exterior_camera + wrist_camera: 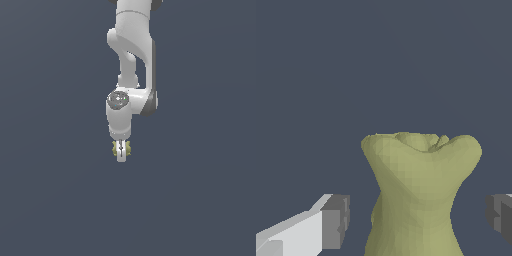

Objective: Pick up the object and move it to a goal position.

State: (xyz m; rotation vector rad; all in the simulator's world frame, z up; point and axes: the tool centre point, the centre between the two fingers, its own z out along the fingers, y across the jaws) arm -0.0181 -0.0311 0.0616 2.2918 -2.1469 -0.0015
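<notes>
As seen in the exterior view, the end effector (120,153) points straight down from the white arm (131,55), with the object (121,148) showing as olive-yellow lobes on either side of the fingers. Whether it rests on the grey bench (50,200) cannot be told.

Wrist view: the object (418,190) stands between the dark pads (336,221), a clear gap on each side, so the end effector (418,220) is open and grips nothing. Judged light and rigid, with a matte, lumpy skin unlikely to slip; the narrow waist is the best place to pinch. No labels or writing visible.
</notes>
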